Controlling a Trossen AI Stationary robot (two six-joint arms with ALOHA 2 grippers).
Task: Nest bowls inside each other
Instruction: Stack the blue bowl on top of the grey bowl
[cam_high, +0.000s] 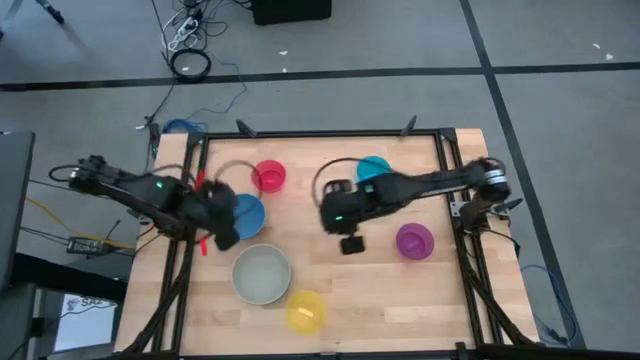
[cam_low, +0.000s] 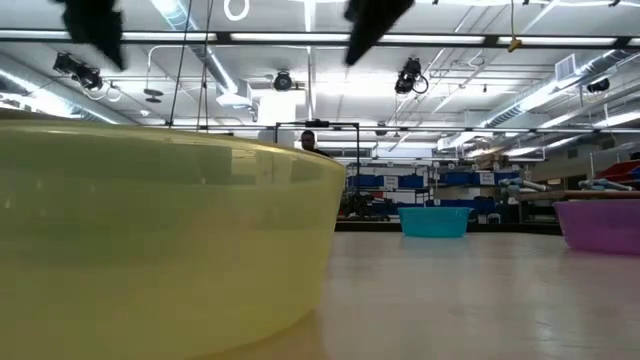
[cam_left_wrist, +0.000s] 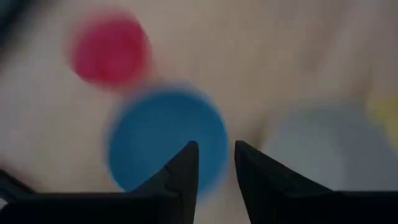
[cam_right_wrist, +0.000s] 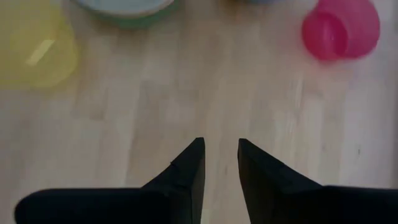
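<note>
Several bowls stand apart, each on its base, on the wooden table: pink-red (cam_high: 268, 177), blue (cam_high: 247, 214), a large grey one (cam_high: 262, 274), yellow (cam_high: 306, 311), cyan (cam_high: 372, 168) and purple (cam_high: 414, 241). My left gripper (cam_left_wrist: 216, 152) hovers open over the blue bowl's (cam_left_wrist: 163, 138) rim on the side toward the grey bowl (cam_left_wrist: 323, 146), with nothing between its fingers. At the table's middle my right gripper (cam_right_wrist: 221, 149) is open above bare wood, between the pink-red bowl (cam_right_wrist: 341, 28) and the yellow bowl (cam_right_wrist: 34, 46).
A black frame (cam_high: 320, 133) runs around the table's edges. Bare wood lies at the middle, between the grey bowl and the purple bowl. In the low view the yellow bowl (cam_low: 160, 240) fills the near left, with the cyan (cam_low: 435, 220) and purple (cam_low: 605, 225) bowls behind.
</note>
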